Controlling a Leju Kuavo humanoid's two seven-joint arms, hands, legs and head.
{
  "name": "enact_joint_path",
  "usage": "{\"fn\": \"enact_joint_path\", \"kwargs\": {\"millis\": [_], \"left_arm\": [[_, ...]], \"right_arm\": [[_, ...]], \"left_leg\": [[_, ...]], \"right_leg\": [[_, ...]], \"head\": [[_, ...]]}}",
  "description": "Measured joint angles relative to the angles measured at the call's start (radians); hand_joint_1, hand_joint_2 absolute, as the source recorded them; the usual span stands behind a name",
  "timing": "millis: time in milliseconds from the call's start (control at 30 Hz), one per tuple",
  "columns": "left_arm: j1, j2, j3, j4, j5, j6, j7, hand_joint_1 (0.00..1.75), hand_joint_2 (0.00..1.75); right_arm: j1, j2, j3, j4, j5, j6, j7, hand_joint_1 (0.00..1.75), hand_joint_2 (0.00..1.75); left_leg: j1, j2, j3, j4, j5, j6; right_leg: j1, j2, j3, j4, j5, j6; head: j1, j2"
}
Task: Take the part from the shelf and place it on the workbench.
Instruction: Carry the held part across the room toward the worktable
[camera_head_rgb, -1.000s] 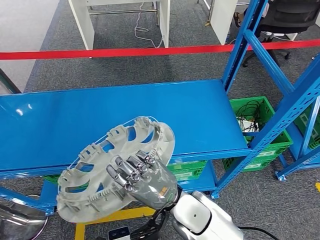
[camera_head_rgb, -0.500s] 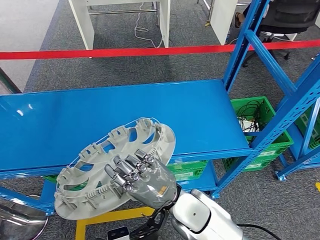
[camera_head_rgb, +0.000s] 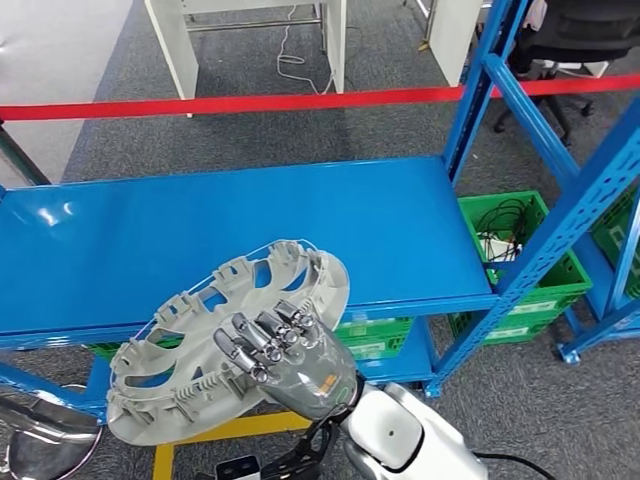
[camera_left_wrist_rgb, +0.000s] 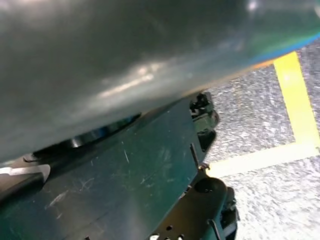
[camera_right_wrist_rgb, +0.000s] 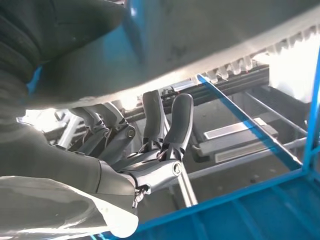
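The part is a grey spoked wheel cover (camera_head_rgb: 196, 340), tilted, held in front of the blue shelf board (camera_head_rgb: 226, 225) and overlapping its front edge. My right hand (camera_head_rgb: 290, 355) grips the cover's near rim, fingers curled over the ribbed side. In the right wrist view the dark fingers (camera_right_wrist_rgb: 177, 125) press on the cover (camera_right_wrist_rgb: 188, 40). A shiny chrome stool base stands on the floor at the lower left. The left wrist view has a blurred grey surface (camera_left_wrist_rgb: 113, 60) close up; I cannot tell what it is.
Blue shelf uprights (camera_head_rgb: 483, 80) rise at the right, with green crates (camera_head_rgb: 521, 250) of cables below them. A red tape barrier (camera_head_rgb: 302, 100) runs across behind the shelf. White table legs (camera_head_rgb: 170, 45) and an office chair (camera_head_rgb: 573, 40) stand beyond. Yellow floor tape (camera_head_rgb: 226, 432) lies under the cover.
The camera has shifted a little. The wheel cover stays in my right hand's grip and has drifted slightly down and to the left.
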Motion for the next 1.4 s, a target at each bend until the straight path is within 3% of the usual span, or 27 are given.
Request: {"fn": "enact_joint_path", "kwargs": {"millis": [133,267,433,600,867,933,1033,1100,1167,1200,1233,1267,1333,1367,1400], "left_arm": [[-0.001,0.001,0.0,0.0,0.001,0.007,0.018,0.0,0.0],[-0.002,0.0,0.0,0.0,0.002,0.012,0.034,0.0,0.0],[-0.002,-0.001,0.001,0.0,0.001,0.014,0.034,0.0,0.0],[-0.003,-0.002,0.002,0.0,0.001,0.014,0.035,0.0,0.0],[-0.004,-0.003,0.002,0.0,0.001,0.011,0.041,0.0,0.0],[-0.004,-0.002,0.002,0.0,0.001,0.009,0.043,0.0,0.0],[-0.008,-0.003,0.003,0.0,-0.003,0.009,0.049,0.0,0.0],[-0.007,-0.005,0.004,0.0,-0.013,0.008,0.046,0.0,0.0],[-0.006,-0.005,0.006,0.0,-0.024,0.008,0.041,0.0,0.0],[-0.006,-0.005,0.007,0.0,-0.027,0.008,0.039,0.0,0.0],[-0.006,-0.005,0.008,0.0,-0.029,0.008,0.04,0.0,0.0],[-0.006,-0.005,0.009,0.0,-0.03,0.009,0.04,0.0,0.0],[-0.008,-0.004,0.012,0.0,-0.031,0.01,0.042,0.0,0.0],[-0.01,-0.003,0.014,0.0,-0.031,0.01,0.042,0.0,0.0],[-0.012,-0.001,0.017,0.0,-0.031,0.01,0.042,0.0,0.0]], "right_arm": [[0.004,0.003,-0.001,0.001,0.0,0.0,-0.002,1.75,1.75],[0.003,0.004,-0.001,0.005,0.003,0.0,0.023,1.75,1.75],[0.003,0.004,-0.001,0.005,0.006,0.0,0.026,1.75,1.75],[0.007,0.005,-0.006,-0.005,0.006,0.0,0.025,1.75,1.75],[0.024,0.026,-0.061,-0.087,-0.018,0.0,-0.037,1.75,1.75],[0.029,0.035,-0.077,-0.109,-0.028,0.0,-0.051,1.75,1.75],[0.031,0.045,-0.089,-0.132,-0.032,0.0,-0.053,1.75,1.75],[0.033,0.048,-0.096,-0.142,-0.035,0.0,-0.072,1.75,1.75],[0.042,0.052,-0.107,-0.146,-0.04,0.0,-0.093,1.75,1.75],[0.047,0.052,-0.112,-0.146,-0.043,0.0,-0.099,1.75,1.75],[0.052,0.052,-0.117,-0.147,-0.046,0.0,-0.103,1.75,1.75],[0.054,0.053,-0.12,-0.147,-0.047,0.0,-0.107,1.75,1.75],[0.054,0.054,-0.124,-0.148,-0.049,0.0,-0.113,1.75,1.75],[0.054,0.055,-0.127,-0.149,-0.049,0.0,-0.116,1.75,1.75],[0.056,0.057,-0.129,-0.15,-0.05,0.0,-0.117,1.75,1.75]], "left_leg": [[0.0,0.0,0.0,-0.005,0.009,0.022],[0.001,0.0,0.0,-0.01,0.016,0.028],[0.003,0.0,0.0,-0.012,0.017,0.022],[0.006,0.0,-0.001,-0.014,0.013,-0.011],[0.002,0.0,-0.006,-0.007,0.011,-0.013],[-0.001,0.0,-0.009,-0.001,0.01,-0.007],[0.003,0.002,-0.001,-0.03,0.031,0.015],[0.012,0.005,0.007,-0.061,0.051,0.023],[0.013,0.005,0.001,-0.063,0.057,0.024],[0.015,0.005,-0.003,-0.06,0.058,0.023],[0.017,0.005,-0.008,-0.055,0.058,0.019],[0.022,0.005,-0.014,-0.048,0.058,0.014],[0.031,0.004,-0.029,-0.026,0.054,-0.004],[0.033,0.002,-0.039,-0.009,0.05,-0.015],[0.032,0.0,-0.048,0.004,0.049,-0.024]], "right_leg": [[0.0,-0.001,-0.002,-0.006,0.002,-0.007],[0.006,-0.004,-0.002,-0.005,0.002,-0.014],[0.01,-0.006,-0.002,-0.004,0.0,-0.023],[0.012,-0.009,-0.002,-0.004,-0.002,-0.026],[0.008,-0.01,-0.002,-0.005,-0.001,-0.024],[0.003,-0.011,-0.002,-0.009,0.004,-0.016],[0.002,-0.012,-0.001,-0.017,0.006,-0.001],[0.005,-0.011,-0.027,0.036,-0.037,0.002],[0.002,-0.01,-0.078,0.15,-0.097,0.008],[0.0,-0.011,-0.098,0.197,-0.111,0.013],[-0.004,-0.011,-0.105,0.213,-0.108,0.019],[-0.009,-0.011,-0.095,0.194,-0.088,0.026],[-0.019,-0.009,-0.043,0.088,-0.035,0.044],[-0.022,-0.004,-0.023,0.046,-0.019,0.044],[-0.023,0.0,-0.014,0.026,-0.015,0.038]], "head": [[-0.01,0.0],[-0.011,0.0],[-0.011,0.0],[-0.01,0.0],[-0.01,0.0],[-0.011,0.0],[-0.014,0.0],[-0.009,0.0],[-0.004,0.0],[-0.004,0.0],[-0.003,0.0],[-0.003,0.0],[-0.002,0.0],[0.002,0.0],[0.004,0.0]]}}
